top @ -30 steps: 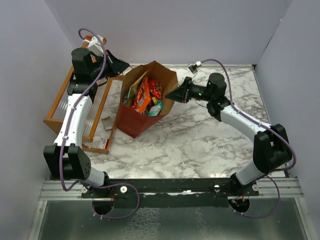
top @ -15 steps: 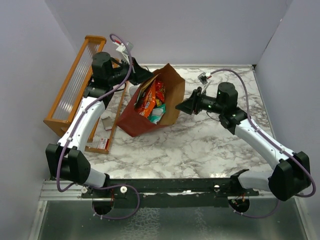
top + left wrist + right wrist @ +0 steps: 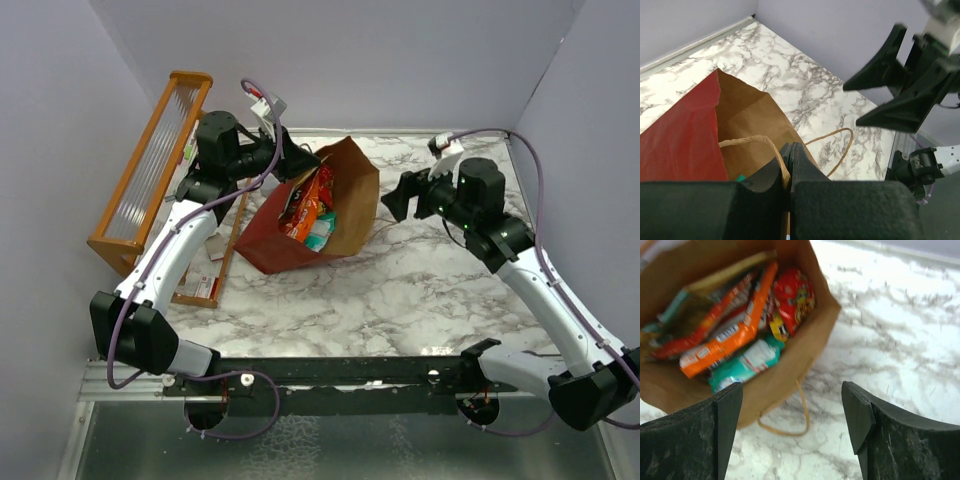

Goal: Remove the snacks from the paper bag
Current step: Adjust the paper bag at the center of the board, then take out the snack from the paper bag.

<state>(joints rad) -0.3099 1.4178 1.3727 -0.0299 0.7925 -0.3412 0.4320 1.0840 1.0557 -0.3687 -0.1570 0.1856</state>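
Left end effector point(image 3: 790, 148) clenches the tipped paper bag point(image 3: 265, 240) by its rim; right end effector point(image 3: 791, 390) gapes before its mouth. Snacks point(image 3: 735, 335) inside look light, crinkly, slippery; I'd pinch a packet's edge seam.

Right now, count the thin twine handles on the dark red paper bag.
2: one twine handle loops over the marble table; the other arcs over the left claw's fingers.

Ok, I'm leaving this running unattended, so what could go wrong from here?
The left claw pinches only the thin rim of the bag, which could tear or slip. The bag leans over with its packets near the mouth, so they could spill. The open right claw could snag the loose handle when reaching in.
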